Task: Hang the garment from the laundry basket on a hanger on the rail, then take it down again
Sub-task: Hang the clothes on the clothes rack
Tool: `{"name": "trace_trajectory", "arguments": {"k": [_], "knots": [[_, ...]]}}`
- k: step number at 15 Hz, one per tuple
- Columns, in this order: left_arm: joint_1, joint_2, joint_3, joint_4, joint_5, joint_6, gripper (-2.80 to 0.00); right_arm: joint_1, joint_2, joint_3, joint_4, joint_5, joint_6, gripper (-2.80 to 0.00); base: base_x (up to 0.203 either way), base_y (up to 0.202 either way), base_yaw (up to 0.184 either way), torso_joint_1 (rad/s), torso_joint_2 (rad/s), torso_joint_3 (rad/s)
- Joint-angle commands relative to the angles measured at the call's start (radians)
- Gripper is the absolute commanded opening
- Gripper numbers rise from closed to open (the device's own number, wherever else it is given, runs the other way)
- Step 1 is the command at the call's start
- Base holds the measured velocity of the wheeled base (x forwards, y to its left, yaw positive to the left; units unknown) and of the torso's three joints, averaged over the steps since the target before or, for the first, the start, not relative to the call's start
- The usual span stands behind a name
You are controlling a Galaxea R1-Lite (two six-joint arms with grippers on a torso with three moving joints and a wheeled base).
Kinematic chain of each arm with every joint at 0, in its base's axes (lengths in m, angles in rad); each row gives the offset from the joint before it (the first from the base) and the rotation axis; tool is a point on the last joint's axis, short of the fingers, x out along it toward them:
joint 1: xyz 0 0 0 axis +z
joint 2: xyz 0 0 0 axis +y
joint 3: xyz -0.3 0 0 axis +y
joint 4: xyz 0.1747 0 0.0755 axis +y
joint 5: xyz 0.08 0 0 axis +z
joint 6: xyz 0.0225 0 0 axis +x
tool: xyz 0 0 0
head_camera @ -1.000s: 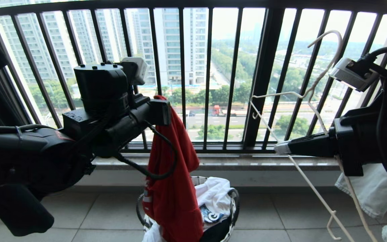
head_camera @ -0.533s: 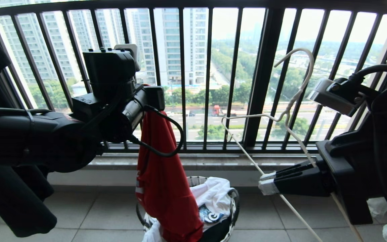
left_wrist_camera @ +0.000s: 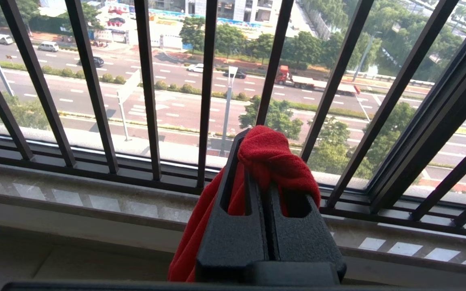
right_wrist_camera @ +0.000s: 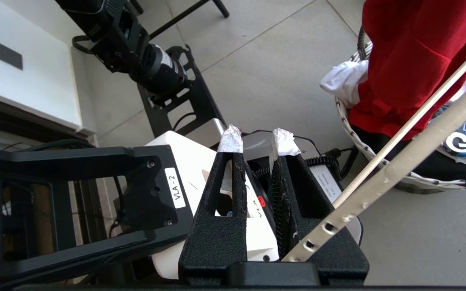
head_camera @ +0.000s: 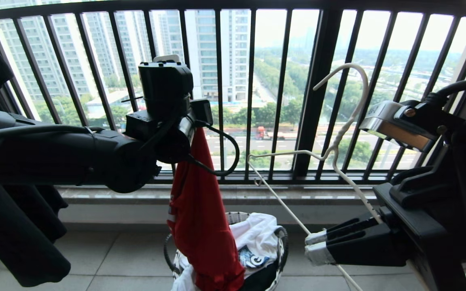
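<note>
Left gripper (left_wrist_camera: 259,161) clenched the red garment (head_camera: 200,218); right gripper (head_camera: 312,246) gripped the white hanger (head_camera: 338,141). Label read "VLA-2" (right_wrist_camera: 174,188).

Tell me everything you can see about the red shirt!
The red T-shirt is bright red, soft-looking cloth. It hangs in a long, bunched drape. The left gripper is shut on a fold at its top, in front of the black window bars. Its lower end dips into the laundry basket, among white clothes. A bit of white print shows at one edge. The white hanger in the right gripper is beside it, not touching.
</note>
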Motion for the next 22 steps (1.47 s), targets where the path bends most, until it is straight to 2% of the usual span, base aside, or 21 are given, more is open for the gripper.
{"name": "trace_trajectory", "arguments": {"k": [1, 3, 4, 6, 8, 10, 17, 22], "knots": [[-0.003, 0.073, -0.038, -0.005, -0.06, -0.066, -2.8, 0.006, 0.002, 0.004, 0.001, 0.04, 0.011, -2.8, 0.0, 0.0, 0.0, 0.0, 0.0, 0.0], [-0.014, 0.076, -0.036, 0.0, -0.17, -0.137, -2.8, 0.006, 0.006, 0.004, -0.002, 0.095, 0.029, -2.8, 0.0, 0.0, 0.0, 0.0, 0.0, 0.0], [-0.018, 0.075, -0.04, 0.001, -0.194, -0.159, -2.8, 0.005, 0.012, 0.004, -0.004, 0.119, 0.034, -2.8, 0.0, 0.0, 0.0, 0.0, 0.0, 0.0], [-0.026, 0.08, -0.038, 0.001, -0.199, -0.173, -2.8, 0.007, 0.014, 0.004, -0.015, 0.146, 0.049, -2.8, 0.0, 0.0, 0.0, 0.0, 0.0, 0.0], [-0.047, 0.074, -0.038, 0.001, -0.206, -0.225, -2.8, 0.007, 0.019, 0.006, -0.04, 0.173, 0.074, -2.8, 0.0, 0.0, 0.0, 0.0, 0.0, 0.0], [-0.067, 0.061, -0.037, 0.001, -0.214, -0.25, -2.8, 0.007, 0.021, 0.013, -0.084, 0.179, 0.107, -2.8, 0.0, 0.0, 0.0, 0.0, 0.0, 0.0], [-0.07, 0.026, -0.06, -0.004, -0.214, -0.339, -2.8, 0.007, 0.048, 0.025, -0.162, 0.231, 0.162, -2.8, 0.0, 0.0, 0.0, 0.0, 0.0, 0.0], [-0.07, -0.061, -0.031, 0.004, -0.293, -0.433, -2.8, 0.006, 0.047, 0.063, -0.265, 0.231, 0.203, -2.8, 0.0, 0.0, 0.0, 0.0, 0.0, 0.0]]}}
